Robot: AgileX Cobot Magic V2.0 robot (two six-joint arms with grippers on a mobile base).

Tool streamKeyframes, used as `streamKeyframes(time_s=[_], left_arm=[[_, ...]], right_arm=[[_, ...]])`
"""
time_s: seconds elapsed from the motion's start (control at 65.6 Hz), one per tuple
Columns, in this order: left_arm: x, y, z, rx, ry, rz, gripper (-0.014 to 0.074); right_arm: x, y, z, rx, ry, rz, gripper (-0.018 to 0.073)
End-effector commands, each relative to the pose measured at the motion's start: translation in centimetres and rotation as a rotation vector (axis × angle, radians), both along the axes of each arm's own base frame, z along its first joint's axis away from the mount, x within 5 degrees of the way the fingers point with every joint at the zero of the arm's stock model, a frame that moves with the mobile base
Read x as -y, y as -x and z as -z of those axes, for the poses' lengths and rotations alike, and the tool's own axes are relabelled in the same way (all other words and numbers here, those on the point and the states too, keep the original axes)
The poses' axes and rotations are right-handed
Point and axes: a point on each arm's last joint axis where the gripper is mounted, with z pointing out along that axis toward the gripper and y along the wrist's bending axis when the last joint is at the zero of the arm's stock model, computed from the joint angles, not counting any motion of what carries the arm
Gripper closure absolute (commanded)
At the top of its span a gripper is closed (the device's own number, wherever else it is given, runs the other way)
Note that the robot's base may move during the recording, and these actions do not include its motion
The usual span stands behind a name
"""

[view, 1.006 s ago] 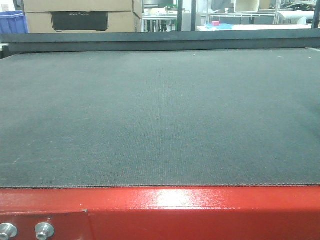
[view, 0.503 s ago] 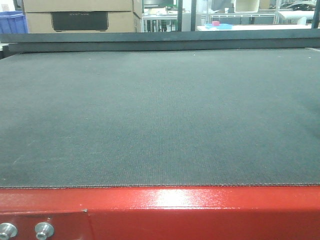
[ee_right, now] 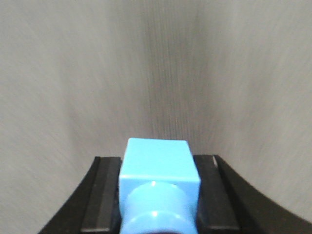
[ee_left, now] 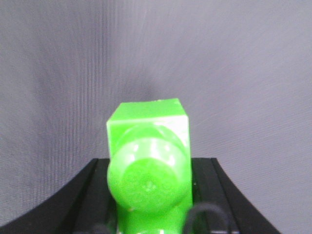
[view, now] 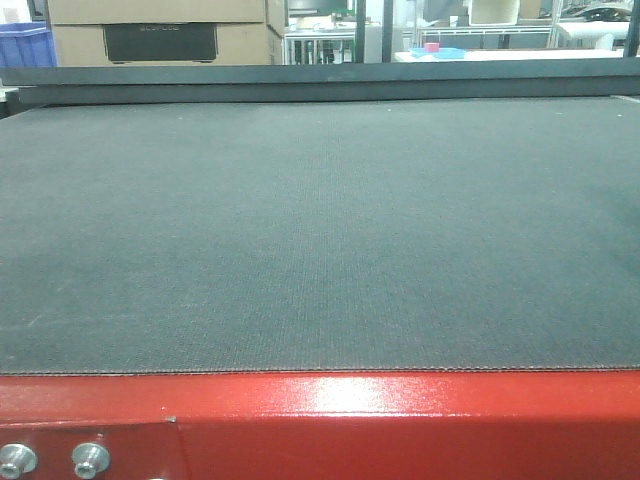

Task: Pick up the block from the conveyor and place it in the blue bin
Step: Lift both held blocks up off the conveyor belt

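In the front view the conveyor [view: 320, 230] fills nearly the whole picture: a dark grey woven belt running from the near edge to a dark rail at the far side. Its glossy red frame [view: 400, 420] crosses the bottom, with two silver bolts [view: 17, 460] at the near left corner. No arm or block shows on the belt in this view.

The left wrist view shows the left tool [ee_left: 153, 163] closed on a green block [ee_left: 148, 170]. Black fingers [ee_left: 100, 180] lie against the block's left and right sides, and a round stud on it faces the camera. Behind it is a grey, finely ribbed surface; whether the block touches it cannot be told.

The right wrist view shows the same with the right tool [ee_right: 156, 161]. Its black fingers [ee_right: 107, 190] press both sides of a blue block [ee_right: 158, 190], stud toward the camera, over a pale grey ribbed surface.

The blue bin [view: 22, 45] stands beyond the belt at the far left, cut by the picture's edge, just beside a cardboard box [view: 160, 30]. Right of centre, a small pink thing [view: 432, 46] sits on a light blue tray [view: 450, 53] on a white counter [view: 520, 54].
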Motion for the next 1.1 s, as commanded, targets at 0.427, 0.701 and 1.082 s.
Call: streamKeyframes(time_s=[0.427,0.701,1.082], left_arm=[[4.3,11.1,-3.8,0.656,0.019,-0.134,0.0707],[7.7,14.7,-5.2,0.819,0.084,0.028,0.0707],[8.1,18.3,-8.4,1.111,-0.067,0.148,0.0707]], right_arm=[[-1.6,8.0,-1.2,0.65,0.004,-0.049,0.072],[-1.2,13.0,-2.4,0.819,-0.002,-0.044,0.072],[-0.8,19.0,-6.1,1.141,0.004,-0.042,0.072]])
